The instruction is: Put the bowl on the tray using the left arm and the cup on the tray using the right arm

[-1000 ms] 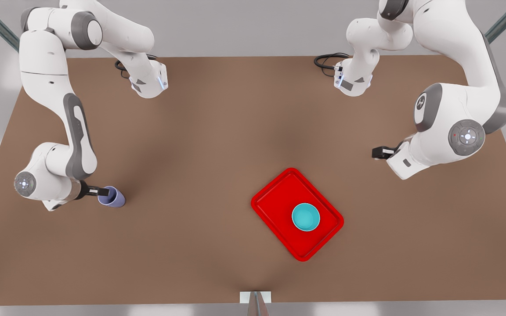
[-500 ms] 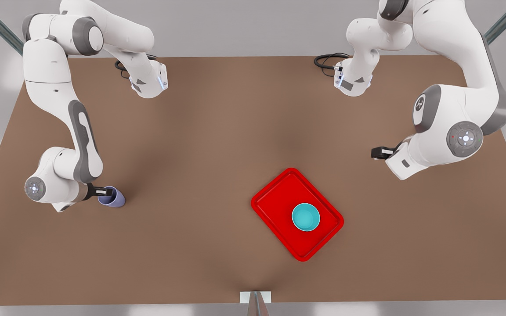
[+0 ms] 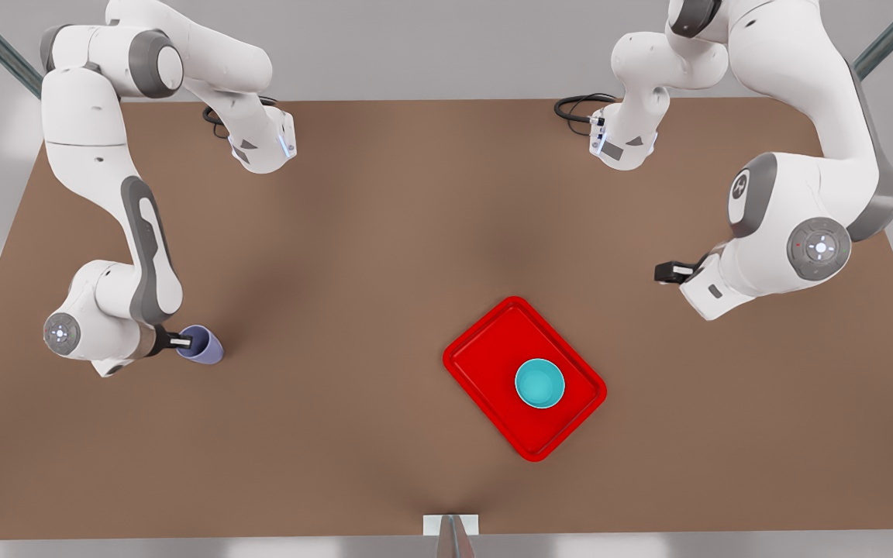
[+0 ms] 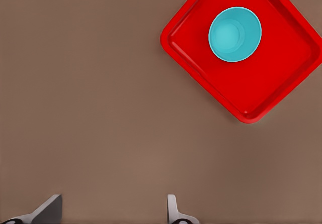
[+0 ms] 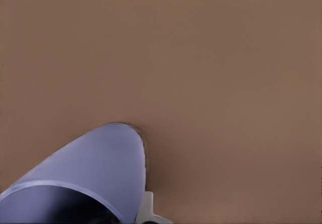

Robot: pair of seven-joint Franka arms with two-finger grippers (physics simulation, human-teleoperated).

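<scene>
The turquoise bowl [image 3: 539, 383] sits upright inside the red tray [image 3: 485, 349] at the table's middle front; the left wrist view looks down on the bowl [image 4: 235, 34] and tray [image 4: 282, 83]. My left gripper [image 3: 663, 271] hovers open and holding nothing at the front view's right, well away from the tray, its fingertips [image 4: 172, 206] wide apart. The lavender cup [image 3: 202, 346] stands on the table at the front view's left. My right gripper [image 3: 181, 339] is shut on the cup's rim, one finger [image 5: 146, 209] against the outer wall of the cup [image 5: 95, 168].
Brown tabletop [image 3: 353, 232] stretches between cup and tray with nothing on it. Both arm bases and black cables [image 3: 578, 105] stand at the far edge. A small white bracket [image 3: 450, 525] sits at the near edge.
The right arm came in closer over the cup and its fingers settled on the rim; the cup nudged slightly rightward. The left arm drifted a little. Bowl and tray stayed put.
</scene>
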